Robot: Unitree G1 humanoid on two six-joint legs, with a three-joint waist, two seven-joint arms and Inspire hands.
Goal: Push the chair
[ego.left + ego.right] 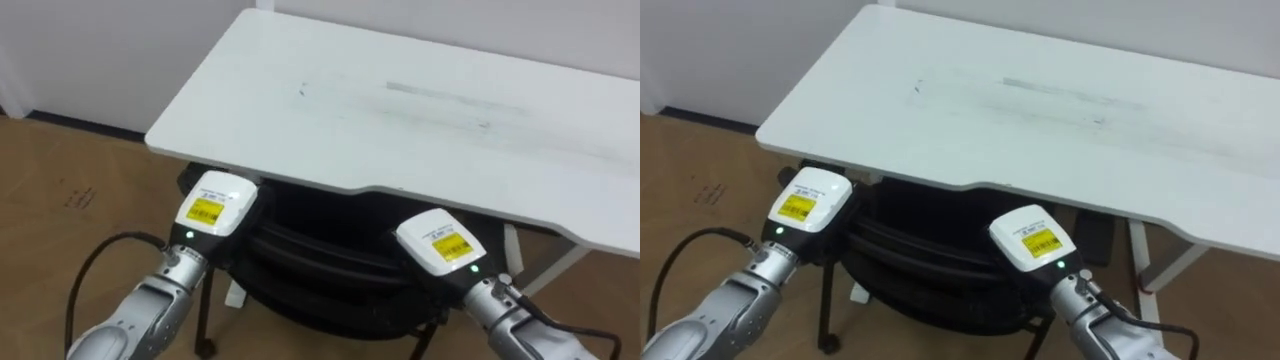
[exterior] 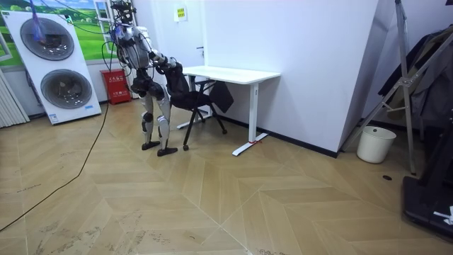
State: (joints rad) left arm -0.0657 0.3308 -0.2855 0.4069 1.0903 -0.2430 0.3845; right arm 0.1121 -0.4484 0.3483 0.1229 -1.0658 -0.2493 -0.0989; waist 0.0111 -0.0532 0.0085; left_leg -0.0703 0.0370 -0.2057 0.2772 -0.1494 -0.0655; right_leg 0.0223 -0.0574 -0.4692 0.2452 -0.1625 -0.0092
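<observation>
Both hands are on the office chair (image 1: 325, 268) and this push looks close to done. The left hand (image 1: 212, 207) sits at the left end of the black backrest. The right hand (image 1: 440, 242) is planted at the right end, and both are just short of the near edge of the white worktop (image 1: 400, 110). Only the backs of the two hands face the head camera. Whether either one is spread flat against the backrest or clasped over it, I cannot tell, because the rest is tucked out of sight against the chair and under the worktop's lip.

The chair is right in front of the robot. Its backrest runs along the near edge of the worktop, between the two hands, and the dark seat disappears underneath. In the room view the robot stands on the wooden floor (image 2: 212, 198) at the desk's left-hand end, as that view has it. It is leaning forward with both arms stretched out to the chair (image 2: 187, 95), and the seat is already reaching in below the worktop (image 2: 233, 73).

By my reading, most of the job is done, since the chair is lined up with the desk and largely tucked in. At most a last short shove is left, until the backrest meets or passes under the worktop's edge. How much room remains under there is hard to judge from these angles. The worktop itself is bare, so nothing on it can be knocked. The thing to watch is the hands, which are very near that edge.
</observation>
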